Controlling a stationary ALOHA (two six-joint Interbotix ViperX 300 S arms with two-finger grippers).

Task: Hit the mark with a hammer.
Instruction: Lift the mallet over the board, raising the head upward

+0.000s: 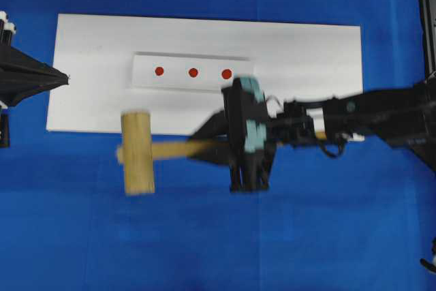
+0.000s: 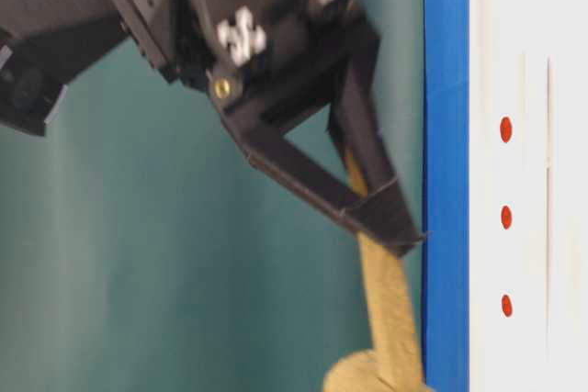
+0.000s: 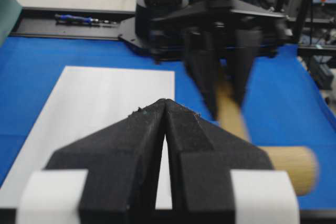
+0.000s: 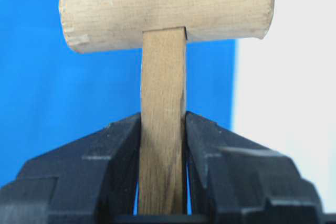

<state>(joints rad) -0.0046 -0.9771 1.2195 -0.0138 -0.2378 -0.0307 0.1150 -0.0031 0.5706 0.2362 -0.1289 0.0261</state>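
Right pincer (image 4: 161, 145), clamped on the squared handle of the hammer (image 1: 138, 152): the two black fingers (image 4: 107, 156) pressed the handle from either side, as the right wrist view showed, with the cylindrical head crosswise beyond the fingertips. In the overhead view the hammer lay level over the blue table (image 1: 204, 236), its head to the left of the right pincer and overlapping the near edge of the white board (image 1: 306, 52); the outline was blurred. The table-level view showed the head clear of the surface.

Left pincer (image 3: 165, 109), fingers together with only a thin slit between them, holding nothing. It stood at the left edge of the overhead view, apart from the board and the hammer.

The mark (image 1: 193, 72), the middle of three red dots in a row, was printed on a white strip (image 1: 177, 73) that lay on the white board. The hammer head stood nearer the camera than the strip and to the left of the mark, not over it.

Surface and room: a blue cloth covered the table. Beyond its far edge the left wrist view showed a black rail (image 3: 63, 24) bearing a small blue-handled tool (image 3: 76, 19), then a pale floor; dark equipment crowded the upper right. A teal backdrop (image 2: 138, 254) filled the table-level view.
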